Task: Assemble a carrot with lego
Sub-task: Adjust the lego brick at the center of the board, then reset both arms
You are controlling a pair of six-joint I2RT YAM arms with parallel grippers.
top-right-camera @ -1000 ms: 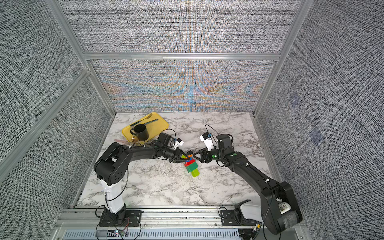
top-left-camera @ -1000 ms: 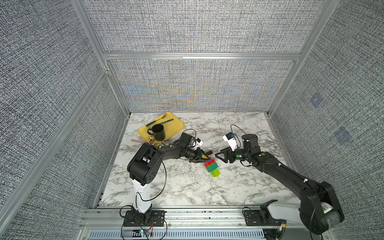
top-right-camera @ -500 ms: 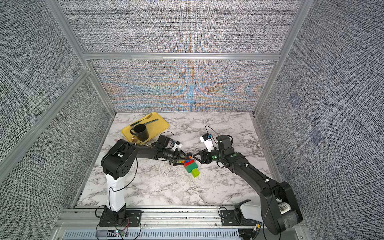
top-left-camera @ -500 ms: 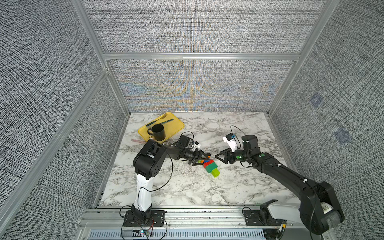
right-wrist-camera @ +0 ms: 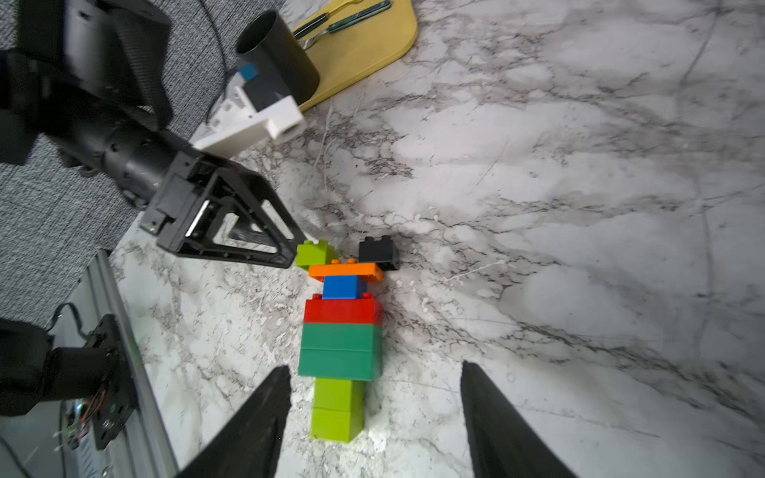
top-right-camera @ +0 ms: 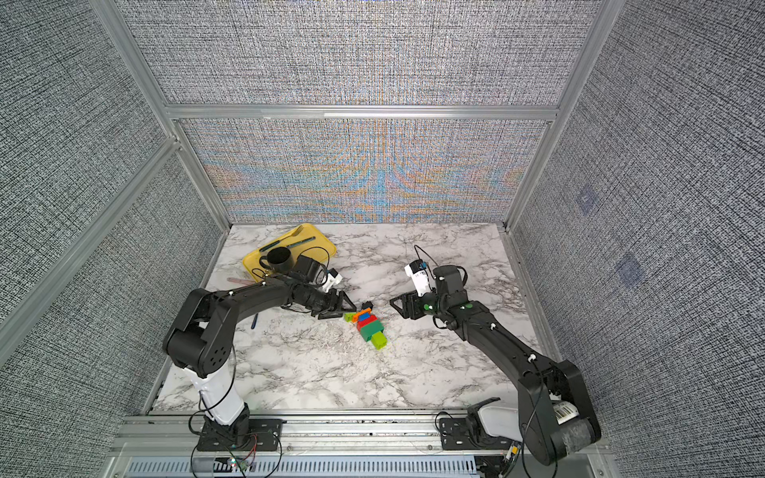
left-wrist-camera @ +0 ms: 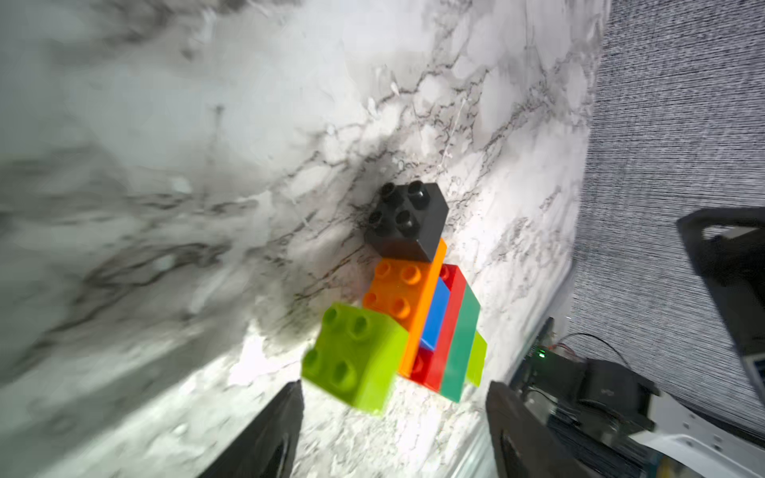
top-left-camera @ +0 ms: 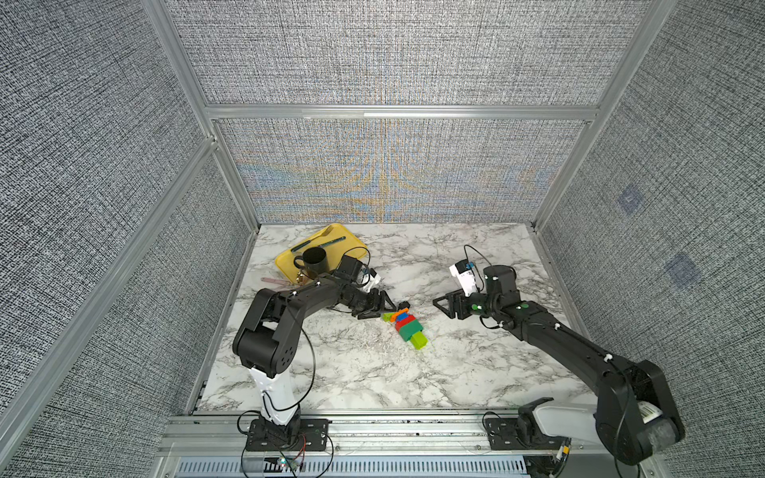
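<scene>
The carrot (top-left-camera: 407,327) (top-right-camera: 368,325) lies on its side on the marble table, free of both grippers. In the right wrist view the carrot (right-wrist-camera: 341,331) runs lime, dark green, red, blue, orange. A lime brick (left-wrist-camera: 356,356) and a black brick (left-wrist-camera: 407,219) sit side by side on the orange end. My left gripper (top-left-camera: 383,311) (top-right-camera: 345,312) (left-wrist-camera: 393,389) is open, its tips just left of that lime end brick, holding nothing. My right gripper (top-left-camera: 441,306) (top-right-camera: 395,304) (right-wrist-camera: 374,368) is open and empty, a short way to the carrot's right.
A yellow tray (top-left-camera: 285,260) with a black mug (top-left-camera: 314,260) and cutlery stands at the back left, behind the left arm. A blue pen (top-right-camera: 254,320) and a pink stick (top-left-camera: 275,281) lie near the left wall. A metal rail (top-left-camera: 372,426) runs along the front edge.
The left gripper was shut at the carrot's lime and orange end; it has opened and drawn back a little to the left. The carrot stays on the table. The right arm has hardly moved.
</scene>
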